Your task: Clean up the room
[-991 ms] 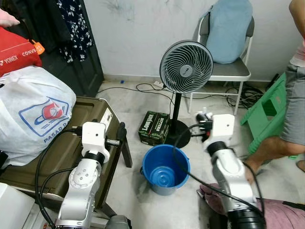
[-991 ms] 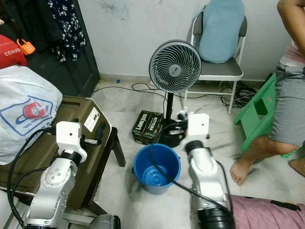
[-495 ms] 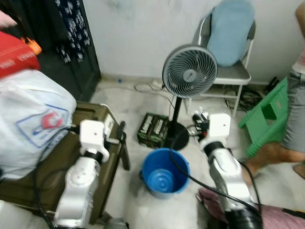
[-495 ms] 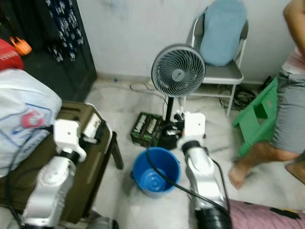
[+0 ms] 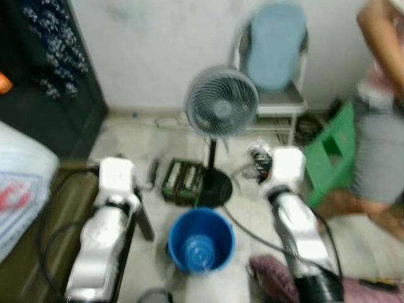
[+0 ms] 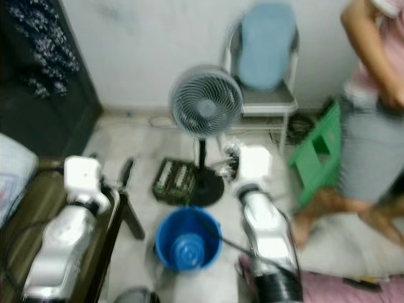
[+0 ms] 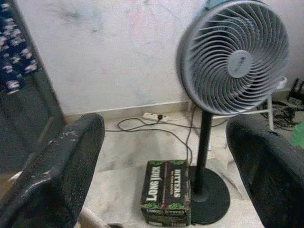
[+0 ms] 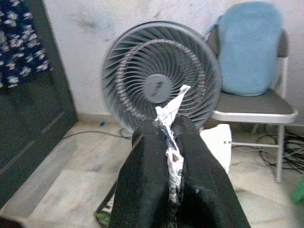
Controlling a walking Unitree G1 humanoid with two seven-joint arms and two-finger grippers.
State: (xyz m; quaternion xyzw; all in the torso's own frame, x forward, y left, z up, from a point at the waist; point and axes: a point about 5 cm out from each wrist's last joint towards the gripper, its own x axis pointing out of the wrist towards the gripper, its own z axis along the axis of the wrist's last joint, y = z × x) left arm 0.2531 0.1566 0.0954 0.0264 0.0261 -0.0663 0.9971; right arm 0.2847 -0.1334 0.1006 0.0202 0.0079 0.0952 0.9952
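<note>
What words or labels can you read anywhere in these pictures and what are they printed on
"LONG JACK" on the top of the dark green box beside the fan's base.
"BITTERS" next to it on the same box.
The badge at the middle of the fan is too blurred to read.
The print on the crumpled wrapper in the right gripper is too small to read.

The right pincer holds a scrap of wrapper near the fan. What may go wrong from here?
1. The right pincer grips the crumpled white printed wrapper only by a thin edge; it may slip out before reaching the round blue plastic bucket.
2. The grey standing fan stands close ahead; the arm may knock it.
3. The head views are blurred, so aiming may be poor.
</note>
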